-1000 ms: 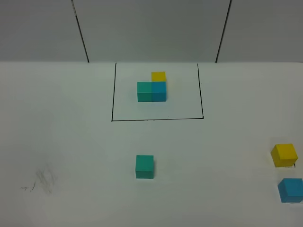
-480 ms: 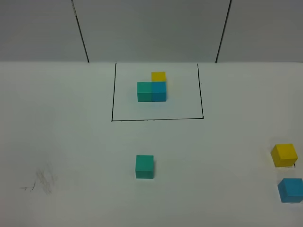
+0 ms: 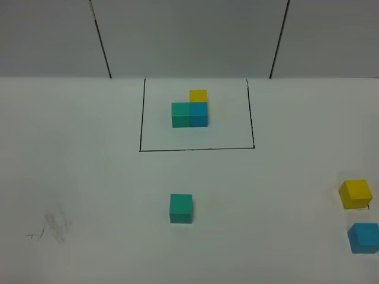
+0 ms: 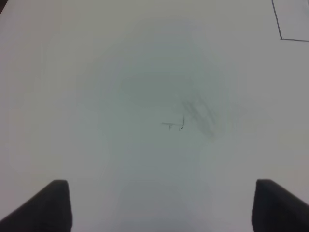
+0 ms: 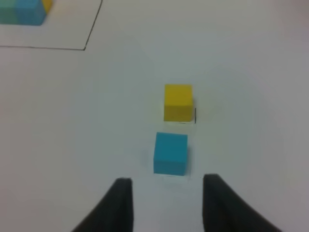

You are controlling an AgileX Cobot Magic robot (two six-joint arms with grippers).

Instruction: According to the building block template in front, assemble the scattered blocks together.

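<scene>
1. Template [image 3: 190,110] sits at the far middle of the tabletop [image 3: 89,177], inside a thin black frame [image 3: 141,118]: teal and blue cubes side by side, yellow behind the blue, all touching
2. I see the loose teal cube [image 3: 180,208] alone near the middle of the tabletop, on the near side of the frame and well apart from it
3. Yellow cube [image 3: 355,194] and blue cube [image 3: 363,238] stand at the right edge of my high view, near each other but not touching, the yellow farther back
4. My right tool [image 5: 166,180] hangs over bare tabletop just short of the blue cube, jaws partly apart and holding nothing; the yellow cube lies beyond the blue
5. My left tool [image 4: 161,186] is spread wide and empty, above a faint grey smudge [image 4: 193,116] on the left side of the tabletop
</scene>
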